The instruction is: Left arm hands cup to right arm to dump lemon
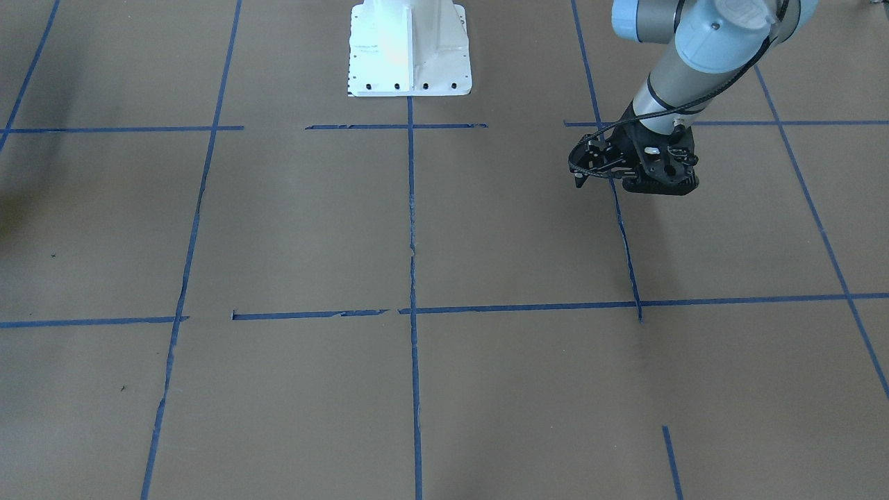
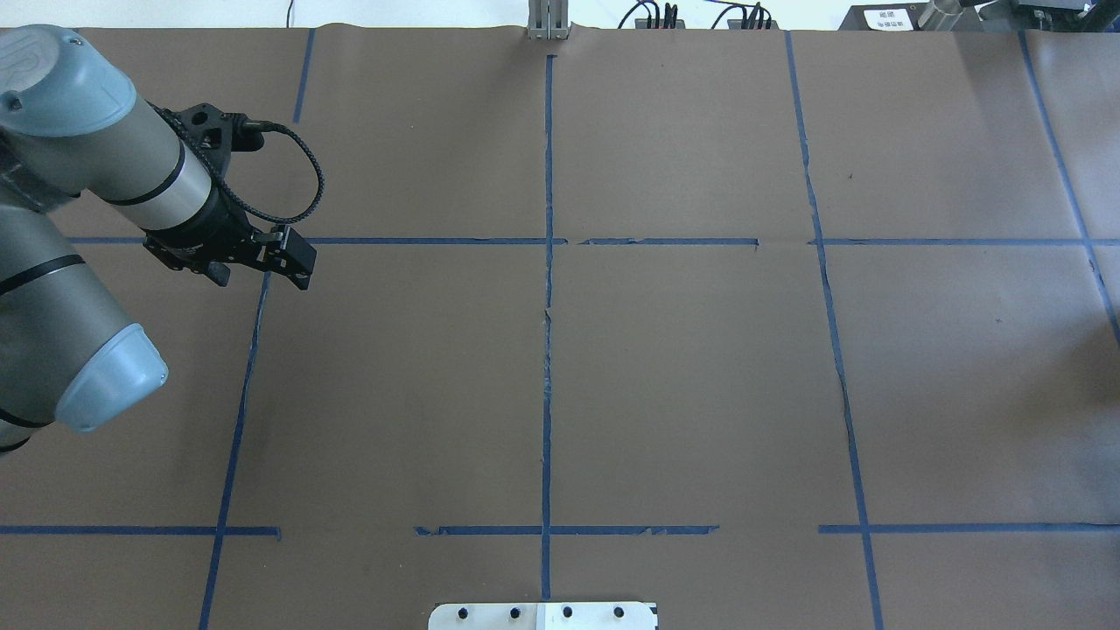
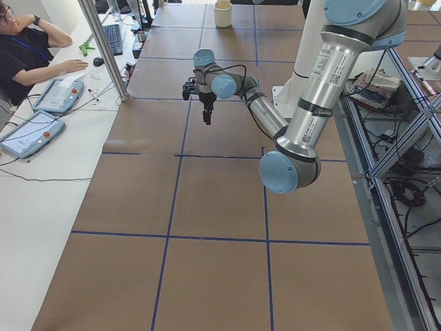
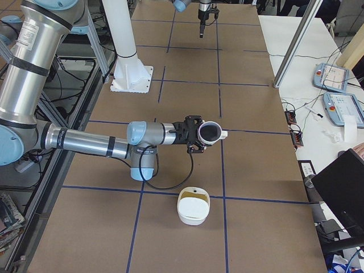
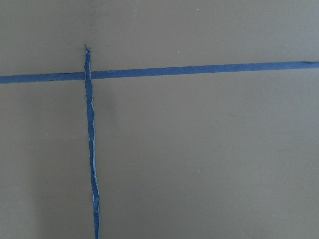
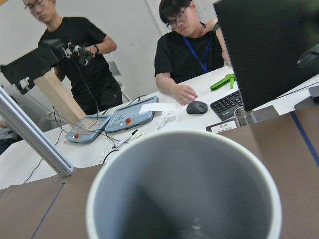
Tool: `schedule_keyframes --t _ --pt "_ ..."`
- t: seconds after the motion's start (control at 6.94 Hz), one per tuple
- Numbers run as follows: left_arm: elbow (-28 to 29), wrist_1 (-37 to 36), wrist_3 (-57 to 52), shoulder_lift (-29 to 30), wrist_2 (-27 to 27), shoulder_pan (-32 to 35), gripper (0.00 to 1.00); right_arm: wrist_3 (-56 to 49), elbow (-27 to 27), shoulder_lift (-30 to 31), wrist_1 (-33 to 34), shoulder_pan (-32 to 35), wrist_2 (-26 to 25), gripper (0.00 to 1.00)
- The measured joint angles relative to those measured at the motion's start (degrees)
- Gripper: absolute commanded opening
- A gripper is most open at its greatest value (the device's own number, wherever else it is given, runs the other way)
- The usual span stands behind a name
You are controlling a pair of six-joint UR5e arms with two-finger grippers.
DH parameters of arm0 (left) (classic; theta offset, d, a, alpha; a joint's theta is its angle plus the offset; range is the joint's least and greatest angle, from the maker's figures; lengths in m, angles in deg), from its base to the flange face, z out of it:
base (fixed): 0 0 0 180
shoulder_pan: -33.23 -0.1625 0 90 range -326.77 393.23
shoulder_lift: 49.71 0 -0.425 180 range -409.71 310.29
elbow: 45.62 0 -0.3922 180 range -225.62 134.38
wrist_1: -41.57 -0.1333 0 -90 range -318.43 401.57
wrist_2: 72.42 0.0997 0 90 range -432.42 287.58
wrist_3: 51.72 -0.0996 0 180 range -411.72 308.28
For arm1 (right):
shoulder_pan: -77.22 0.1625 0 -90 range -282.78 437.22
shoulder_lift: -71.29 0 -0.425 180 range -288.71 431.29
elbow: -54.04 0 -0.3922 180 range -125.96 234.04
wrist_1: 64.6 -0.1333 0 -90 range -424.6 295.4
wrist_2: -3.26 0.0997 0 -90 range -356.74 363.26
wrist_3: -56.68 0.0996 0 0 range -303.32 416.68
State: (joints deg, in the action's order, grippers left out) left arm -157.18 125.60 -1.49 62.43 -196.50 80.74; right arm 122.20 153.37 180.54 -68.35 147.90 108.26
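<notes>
Though I can't read the arm sticker (image 3: 322, 65), the cup (image 4: 211, 132) is upright at the right gripper (image 4: 199, 136), above the table (image 4: 256, 170).
I can't tell its grip. My left gripper (image 2: 260, 267) points down, fingers apart.

overhead, front cameras face each other; both share left arm (image 2: 149, 184)

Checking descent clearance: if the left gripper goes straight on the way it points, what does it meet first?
The left gripper points down, so probably the brown-papered table, near a blue tape crossing. Its wrist view shows nothing else below; height above the paper is unclear.
</notes>
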Motion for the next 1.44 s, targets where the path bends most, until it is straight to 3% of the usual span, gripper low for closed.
schedule_keyframes --t 0.29,0.72,0.86,1.01,1.44 --pt "0.12 0.41 -0.04 1.08 -0.13 -0.65 1.00 -9.90 0.44 -7.08 7.78 -7.11 1.24 0.16" --pt "0.19 0.16 -0.28 2.70 0.05 -1.38 1.00 -23.56 0.04 -22.55 24.31 -19.26 -0.93 0.20" --pt "0.13 -0.03 -0.15 2.87 0.25 -1.79 1.00 -24.38 -0.17 -27.77 30.28 -23.35 -2.53 0.29" --pt "0.25 -0.15 0.47 3.02 0.26 -2.08 1.00 -24.99 -0.35 -32.20 35.72 -28.16 -6.04 0.30" --pt "1.53 -3.10 15.19 7.25 -0.15 -2.53 1.00 -27.75 -0.98 -43.30 48.83 -44.87 -28.36 0.30"
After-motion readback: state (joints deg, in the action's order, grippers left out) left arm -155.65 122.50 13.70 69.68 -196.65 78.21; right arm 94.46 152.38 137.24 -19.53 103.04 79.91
